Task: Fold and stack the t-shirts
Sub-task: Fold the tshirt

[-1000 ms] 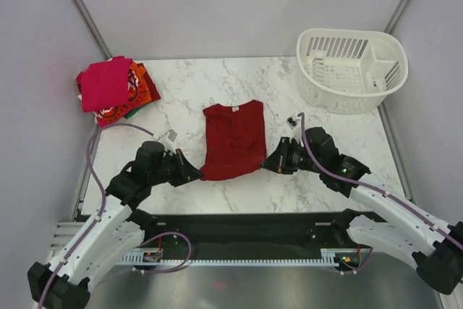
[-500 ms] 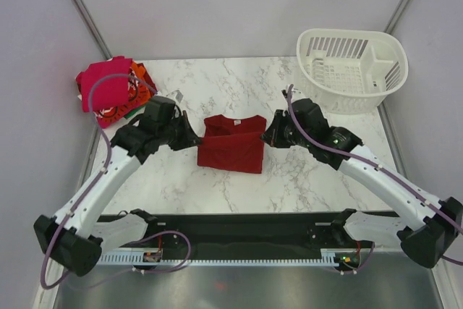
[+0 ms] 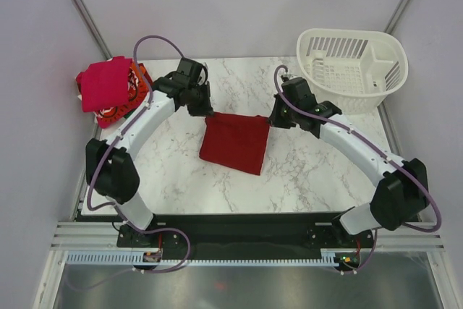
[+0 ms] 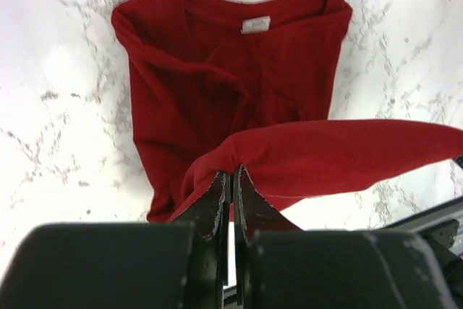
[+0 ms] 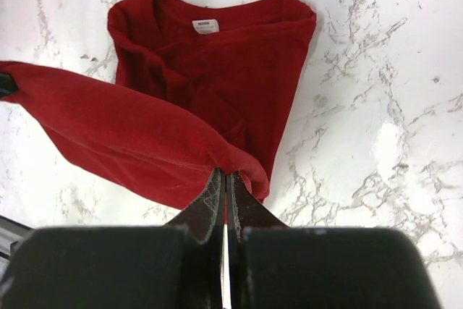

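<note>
Farthest left of the white basket [image 3: 318, 89], at the far-left corner of the marble table [image 3: 311, 171], sits the stack of t-shirts [image 3: 108, 90], magenta-pink on top with orange and printed red showing under it. It is well apart from the right arm but close to the left one.

Nearer the stack, the left gripper [image 4: 230, 179] has its jaws pressed together on one corner of the hem of the dark red t-shirt [image 3: 235, 142]. This shirt lies about midway between the stack and the basket, and on the near side of the basket. Its hem is lifted and doubled back over its body.

The right gripper [image 5: 223, 179], just left of the basket, is clamped the same way on the other hem corner. The held edge hangs between the two grippers as a band, its long axis running along the line from stack to basket.

In both wrist views the collar with its white neck label [image 4: 255, 24] lies flat on the table beyond the jaws, uncovered. The fold looks about half made. The hem probably has to go forward and down onto the collar end. Both arms are equally near, so they should move together and keep the edge straight.
</note>
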{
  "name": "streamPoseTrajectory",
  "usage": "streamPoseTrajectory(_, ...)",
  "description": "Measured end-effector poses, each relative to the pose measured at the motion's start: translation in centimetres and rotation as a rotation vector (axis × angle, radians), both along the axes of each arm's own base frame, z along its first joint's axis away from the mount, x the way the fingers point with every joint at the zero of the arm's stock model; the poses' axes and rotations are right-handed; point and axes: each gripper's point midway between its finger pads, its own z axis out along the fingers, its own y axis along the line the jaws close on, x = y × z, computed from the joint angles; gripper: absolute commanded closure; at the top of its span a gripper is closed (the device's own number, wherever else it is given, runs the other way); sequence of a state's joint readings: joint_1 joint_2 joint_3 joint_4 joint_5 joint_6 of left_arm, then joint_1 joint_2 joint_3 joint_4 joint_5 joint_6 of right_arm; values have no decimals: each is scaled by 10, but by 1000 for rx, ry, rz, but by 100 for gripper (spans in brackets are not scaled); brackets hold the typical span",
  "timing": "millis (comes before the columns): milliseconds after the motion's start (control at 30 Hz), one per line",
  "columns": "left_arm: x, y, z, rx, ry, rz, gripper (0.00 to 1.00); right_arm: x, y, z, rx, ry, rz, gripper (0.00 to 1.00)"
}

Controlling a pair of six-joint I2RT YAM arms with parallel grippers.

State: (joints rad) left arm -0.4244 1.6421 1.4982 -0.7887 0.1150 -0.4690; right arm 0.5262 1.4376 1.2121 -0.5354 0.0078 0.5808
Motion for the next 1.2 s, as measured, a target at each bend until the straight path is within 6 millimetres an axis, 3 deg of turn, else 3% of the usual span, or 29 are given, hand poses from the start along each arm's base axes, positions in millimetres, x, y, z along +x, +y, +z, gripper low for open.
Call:
streamPoseTrajectory(200, 48, -3, -29, 18, 44, -3, 96, 33, -2, -33, -20, 67, -14, 100)
streamPoseTrajectory(267, 68, -5, -43, 12, 70, -7, 92, 48, -3, -47, -41, 84, -34, 96)
streamPoseTrajectory(300, 78, -8, -51, 5, 92, -10, 90, 56, -4, -57, -54, 96, -47, 89)
streamPoseTrajectory(333, 94, -12, -59, -8, 99, -12, 77, 65, -5, -67, -68, 110, -63, 64)
streamPoseTrajectory(400, 123, -18, -76, -29, 107, -23, 56, 87, -8, -85, -92, 136, -97, 44)
streamPoseTrajectory(433, 141, -23, -90, -48, 119, -29, 41, 99, -9, -91, -103, 144, -112, 26)
streamPoseTrajectory(533, 160, -21, -107, -64, 129, -35, 27, 125, -17, -98, -143, 136, -158, 9)
streamPoseTrajectory(600, 159, -14, -111, -56, 151, -30, 25, 131, -26, -90, -165, 117, -192, 8)
streamPoseTrajectory(700, 160, -9, -91, -44, 116, -32, 26, 134, -30, -62, -171, 53, -216, 8)
streamPoseTrajectory(800, 153, 1, -51, -19, 43, -18, 38, 126, -18, -21, -133, -35, -190, 14)
streamPoseTrajectory(900, 120, 12, -4, -19, -23, -14, 50, 101, 14, 9, -50, -106, -87, 38)
streamPoseTrajectory(933, 107, 15, 8, -27, -45, -15, 56, 88, 31, 15, -13, -119, -27, 54)
streamPoseTrajectory(1000, 74, 21, 28, -53, -80, -26, 64, 64, 67, 18, 56, -123, 94, 72)
streamPoseTrajectory(1033, 58, 24, 31, -65, -90, -33, 68, 51, 87, 16, 88, -117, 160, 85)
streamPoseTrajectory(1100, 34, 27, 27, -85, -83, -46, 68, 26, 123, 1, 150, -72, 279, 94)
streamPoseTrajectory(1200, 13, 26, -13, -92, -4, -64, 72, 6, 146, -34, 193, 23, 361, 99)
